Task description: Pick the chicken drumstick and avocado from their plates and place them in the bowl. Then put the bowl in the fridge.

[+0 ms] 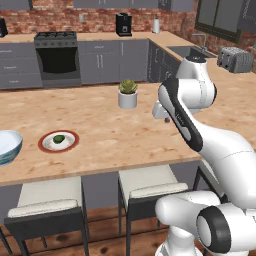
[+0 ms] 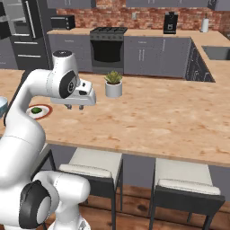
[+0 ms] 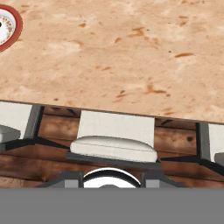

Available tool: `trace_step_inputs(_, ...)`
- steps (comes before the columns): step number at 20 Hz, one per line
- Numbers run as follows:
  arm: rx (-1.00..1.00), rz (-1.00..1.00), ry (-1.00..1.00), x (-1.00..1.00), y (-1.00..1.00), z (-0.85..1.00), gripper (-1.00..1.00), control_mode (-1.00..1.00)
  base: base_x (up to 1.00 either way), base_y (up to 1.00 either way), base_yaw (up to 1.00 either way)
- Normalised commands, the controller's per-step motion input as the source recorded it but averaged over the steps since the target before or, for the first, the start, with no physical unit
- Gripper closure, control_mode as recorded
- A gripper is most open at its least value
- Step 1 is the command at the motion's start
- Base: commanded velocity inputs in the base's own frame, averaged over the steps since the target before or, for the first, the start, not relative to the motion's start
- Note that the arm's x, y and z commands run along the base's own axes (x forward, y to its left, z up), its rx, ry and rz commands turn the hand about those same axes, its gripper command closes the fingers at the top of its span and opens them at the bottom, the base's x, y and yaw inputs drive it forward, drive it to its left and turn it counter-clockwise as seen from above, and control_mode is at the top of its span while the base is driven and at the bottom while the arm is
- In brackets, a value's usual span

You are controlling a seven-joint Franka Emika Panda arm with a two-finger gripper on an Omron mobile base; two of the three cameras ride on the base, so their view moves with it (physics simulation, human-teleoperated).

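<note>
Avocado (image 1: 59, 139) is seen on its plate (image 1: 46, 146), left of the pincer (image 2: 75, 107); pincer's opening cannot be told; the bowl (image 1: 10, 145) awaits filling.

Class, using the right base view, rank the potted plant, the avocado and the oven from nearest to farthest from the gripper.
1. Potted plant, just right of the gripper.
2. Avocado, left on its red-rimmed plate.
3. Oven, against the back wall.

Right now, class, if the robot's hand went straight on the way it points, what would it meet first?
Probably the bare wooden counter near its front edge, right of the red-rimmed plate; depth is unclear.
</note>
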Motion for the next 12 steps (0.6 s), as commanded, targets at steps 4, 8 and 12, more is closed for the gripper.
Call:
trace_step_inputs(4,0.0,0.0,0.0,0.0,0.0,0.0,-1.0,1.0,0.0,0.0,0.0)
trace_step_inputs(8,0.0,0.0,0.0,0.0,0.0,0.0,-1.0,1.0,0.0,0.0,0.0)
trace_step_inputs(12,0.0,0.0,0.0,0.0,0.0,0.0,-1.0,1.0,0.0,0.0,0.0)
